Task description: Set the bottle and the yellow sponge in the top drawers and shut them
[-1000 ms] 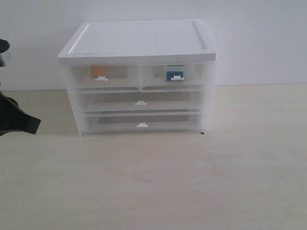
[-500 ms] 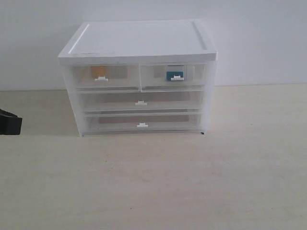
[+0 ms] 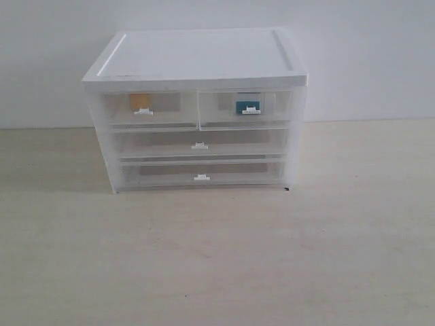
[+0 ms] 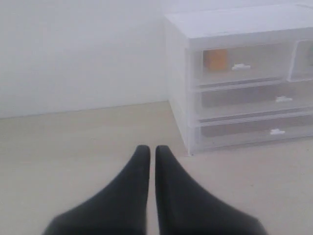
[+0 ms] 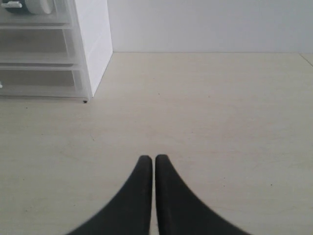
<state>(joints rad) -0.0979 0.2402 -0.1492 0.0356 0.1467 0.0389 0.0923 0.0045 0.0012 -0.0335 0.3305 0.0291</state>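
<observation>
Sam: What has changed just now?

Mia: A moment ago the robot's left arm peeked in at the left edge of the outside view. Now it is gone from there. It has pulled back.

Sam: So is the job done?

Mia: It looks that way. The small yellow-orange foam sponge (image 3: 141, 100) sits inside the small see-through left top drawer (image 3: 170, 114) of the white plastic cabinet (image 3: 197, 61). The small teal-blue bottle (image 3: 246, 106) with a white label sits inside the see-through right top drawer (image 3: 275, 109). Both drawers look pushed in.

Sam: What are the fingers doing?

Mia: The left gripper (image 4: 152, 152) has its two black fingers pressed together, with nothing between them. The right gripper (image 5: 154, 162) is the same.

Sam: Are they near the things?

Mia: No. Both hang over the pale wooden table (image 3: 272, 258), well apart from the cabinet. The sponge is far from the left fingers, behind its drawer front. The bottle is far from the right fingers too. That arm's camera shows only a bit of it at the edge.
</observation>
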